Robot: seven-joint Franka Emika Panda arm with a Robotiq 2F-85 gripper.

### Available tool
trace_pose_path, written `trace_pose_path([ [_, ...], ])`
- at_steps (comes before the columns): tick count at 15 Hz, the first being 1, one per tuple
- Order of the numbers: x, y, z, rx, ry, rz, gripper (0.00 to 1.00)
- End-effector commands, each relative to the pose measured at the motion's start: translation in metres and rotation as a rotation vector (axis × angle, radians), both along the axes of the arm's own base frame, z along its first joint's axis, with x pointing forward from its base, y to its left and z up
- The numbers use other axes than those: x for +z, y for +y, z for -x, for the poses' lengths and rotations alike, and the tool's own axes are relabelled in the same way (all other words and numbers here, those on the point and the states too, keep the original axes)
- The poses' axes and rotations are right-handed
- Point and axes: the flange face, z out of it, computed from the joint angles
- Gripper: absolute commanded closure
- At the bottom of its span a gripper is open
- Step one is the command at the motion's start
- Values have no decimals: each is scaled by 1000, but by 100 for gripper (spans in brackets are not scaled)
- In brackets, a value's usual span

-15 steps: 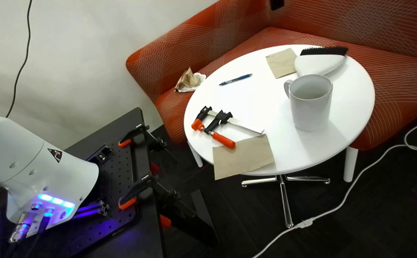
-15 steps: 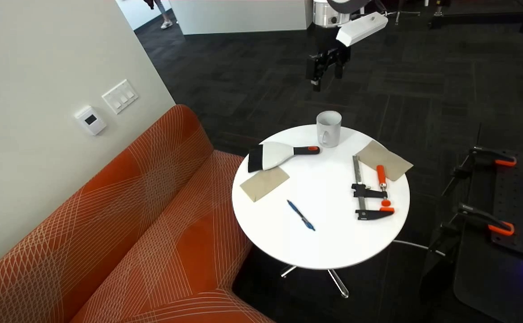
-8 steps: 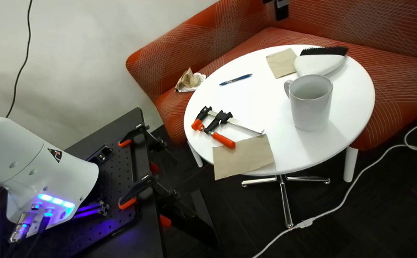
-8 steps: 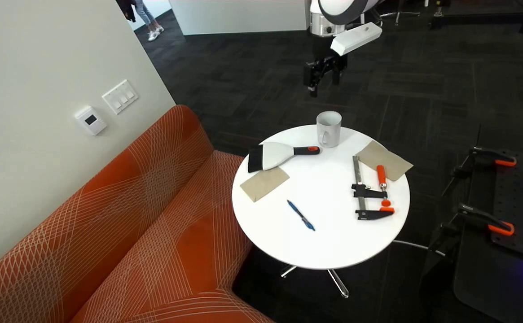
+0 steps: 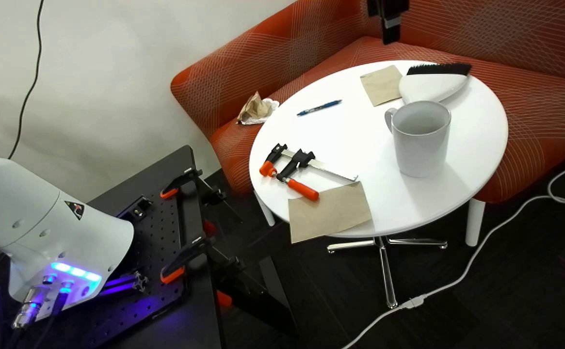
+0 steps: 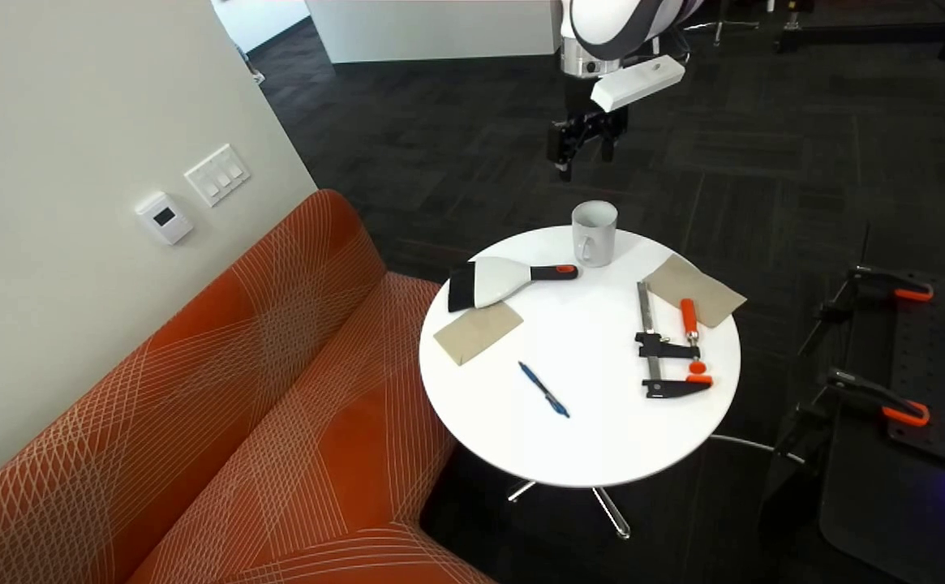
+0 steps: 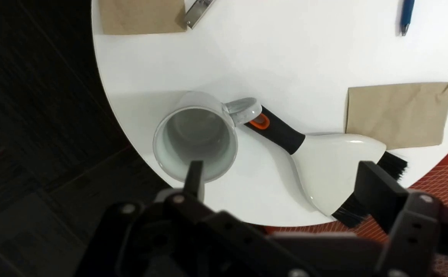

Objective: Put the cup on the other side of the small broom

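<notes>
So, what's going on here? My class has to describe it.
A robot arm seems set to move a cup to the other side of the small broom. It holds nothing: its open gripper is clear of the cup, which stands upright on the round white table beside the broom's handle. A pen and a clamp lie there too.

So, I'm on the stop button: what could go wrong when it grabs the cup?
The cup stands close to the edge of the table, so a nudge could knock it off. In the wrist view its handle overlaps the small broom, so lifting might drag that. The open gripper doesn't straddle the cup there; descending straight, a finger could strike it.
</notes>
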Motion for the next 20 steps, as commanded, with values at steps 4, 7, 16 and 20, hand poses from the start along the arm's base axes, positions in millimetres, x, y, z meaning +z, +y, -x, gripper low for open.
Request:
trace_pose_path([
  [4,-55,-14,-28,-115,-5,-25,0],
  [7,-75,-14,-36,-150,-10,-4,0],
  [16,-113,-14,-49,-229,21,10,0],
  [20,-132,-17,-53,-250,42,8,0],
])
